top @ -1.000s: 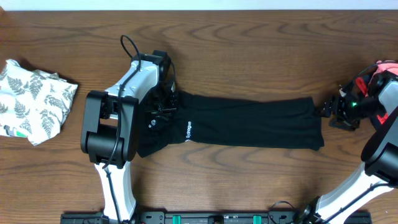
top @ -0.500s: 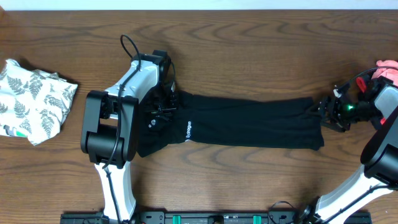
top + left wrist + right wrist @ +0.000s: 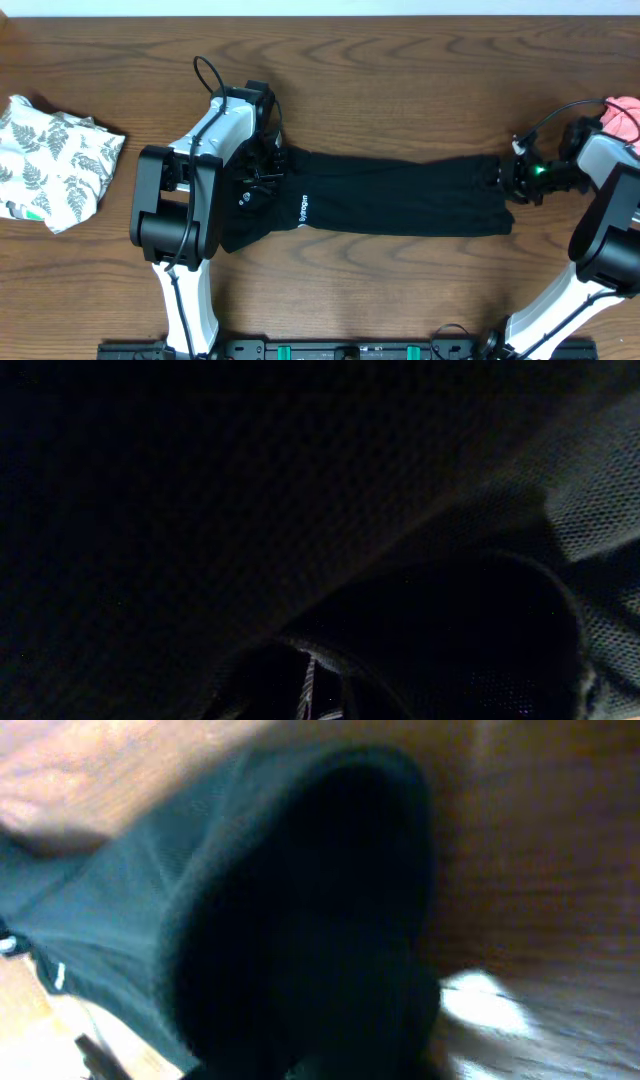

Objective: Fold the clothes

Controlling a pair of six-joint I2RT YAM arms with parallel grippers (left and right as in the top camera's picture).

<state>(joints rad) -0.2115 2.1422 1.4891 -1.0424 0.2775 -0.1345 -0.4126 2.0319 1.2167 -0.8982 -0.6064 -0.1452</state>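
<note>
Overhead, 1 black garment (image 3: 400, 195), left fingers (image 3: 262, 178) pinching it, right fingers (image 3: 508, 182) unclear, 1 fern-print cloth (image 3: 55, 160), 1 pink piece (image 3: 625, 115)

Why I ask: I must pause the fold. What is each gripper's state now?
Left gripper: closed on the black garment.
Right gripper: at its right end; cannot be told.

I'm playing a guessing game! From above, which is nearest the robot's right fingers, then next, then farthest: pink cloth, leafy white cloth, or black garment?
1. black garment: its right end is at the right fingers.
2. pink cloth: far right edge.
3. leafy white cloth: far left.
</note>
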